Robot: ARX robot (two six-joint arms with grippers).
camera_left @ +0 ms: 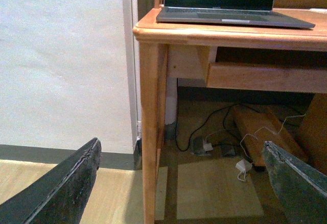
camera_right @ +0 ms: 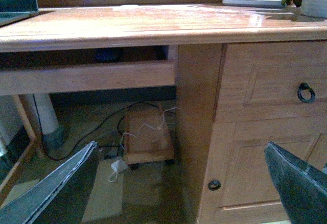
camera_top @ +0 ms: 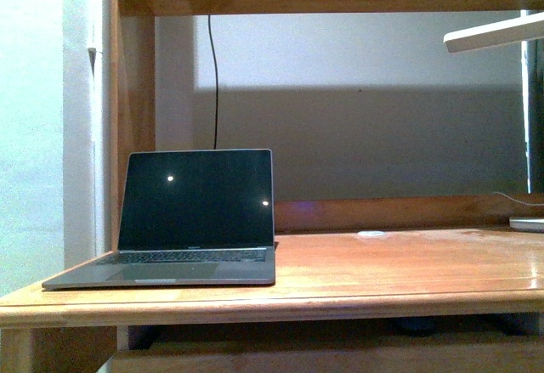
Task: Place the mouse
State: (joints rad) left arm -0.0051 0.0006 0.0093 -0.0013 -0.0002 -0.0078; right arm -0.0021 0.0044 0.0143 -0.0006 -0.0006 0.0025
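No mouse shows plainly in any view. A small dark shape (camera_right: 108,54) lies in shadow on the pull-out shelf (camera_right: 87,76) under the desktop; I cannot tell what it is. My left gripper (camera_left: 181,183) is open and empty, low beside the desk's left leg (camera_left: 150,132), below the desktop. My right gripper (camera_right: 179,183) is open and empty, low in front of the desk's drawer cabinet (camera_right: 265,127). Neither gripper shows in the front view.
An open dark laptop (camera_top: 183,220) stands on the left of the wooden desktop (camera_top: 408,262). A small white disc (camera_top: 371,234) lies mid-desk at the back. A lamp base (camera_top: 527,223) stands at the right, its head (camera_top: 493,33) above. Cables and a wooden trolley (camera_right: 148,137) lie on the floor.
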